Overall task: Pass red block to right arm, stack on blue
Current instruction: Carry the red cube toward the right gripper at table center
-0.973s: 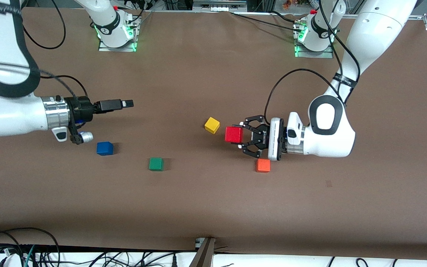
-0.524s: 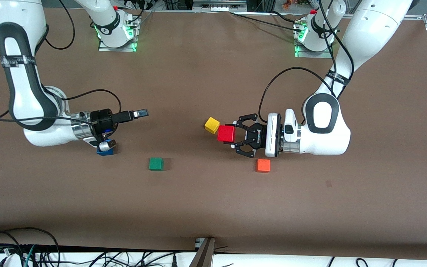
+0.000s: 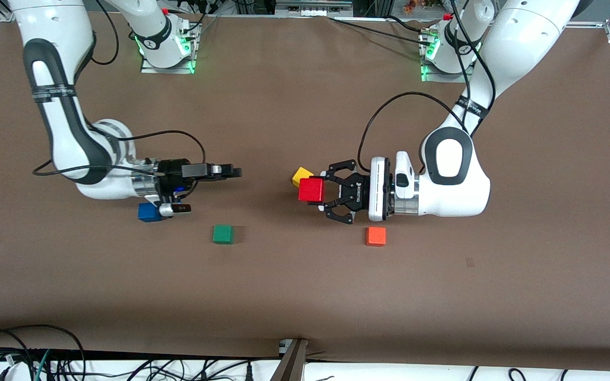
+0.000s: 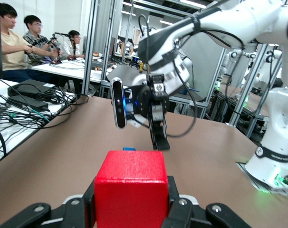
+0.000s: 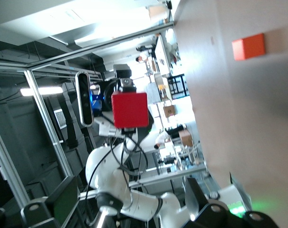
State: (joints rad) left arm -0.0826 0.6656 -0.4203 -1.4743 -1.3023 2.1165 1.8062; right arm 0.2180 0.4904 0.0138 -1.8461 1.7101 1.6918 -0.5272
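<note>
Five cubes are showing in the front view, one of each colour: the red block (image 3: 311,190), the blue cube (image 3: 147,212), one green cube (image 3: 223,234), one yellow cube (image 3: 301,176) and one orange cube (image 3: 376,236). The left hand (image 3: 320,191) is lying level at the middle of the frame, gripping the red block above the bench (image 3: 305,296), partly covering the yellow cube. The right hand (image 3: 233,172), at middle left, is pointing level toward it with fingers spread, above the blue cube.
</note>
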